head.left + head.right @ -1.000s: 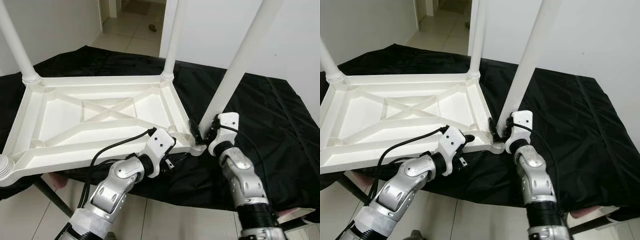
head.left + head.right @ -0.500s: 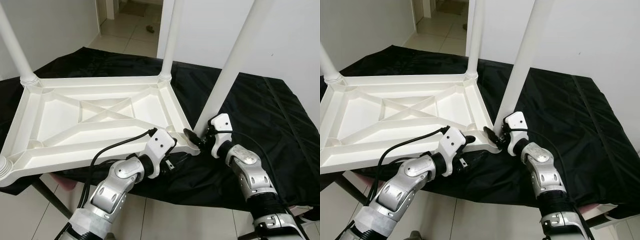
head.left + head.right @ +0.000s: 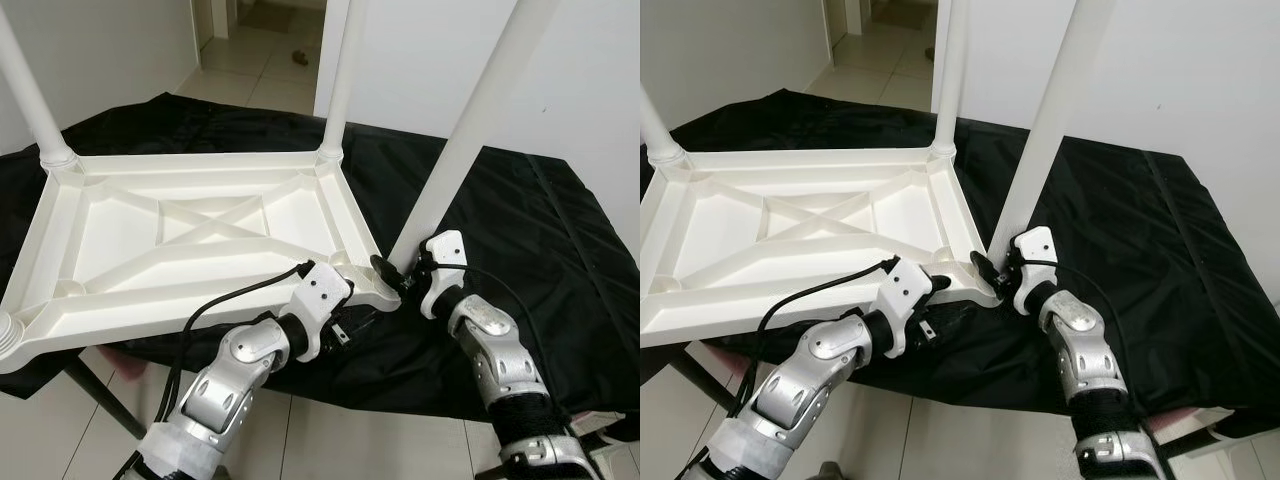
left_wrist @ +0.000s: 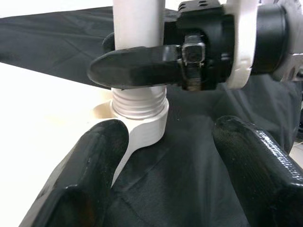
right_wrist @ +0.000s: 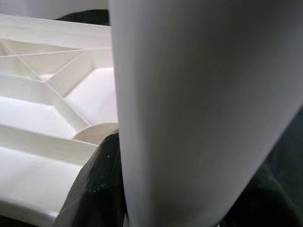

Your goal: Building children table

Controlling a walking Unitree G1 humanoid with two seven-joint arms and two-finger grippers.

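The white children's table top point(image 3: 190, 245) is lying upside down on a black cloth point(image 3: 540, 230), ribbed underside facing up, its near-left corner overhanging the cloth's edge. Three legs are standing upright in its corners, all running out of the top of the picture. The right gripper point(image 3: 398, 278) is clamping its black fingers point(image 4: 137, 66) around the near-right leg point(image 3: 455, 160) just above the threaded socket point(image 4: 139, 106); most of that leg's base is hiding behind the fingers. The left gripper point(image 4: 170, 161) is sitting just near of that corner, jaws spread apart and holding nothing. No writing or labels can be read anywhere.
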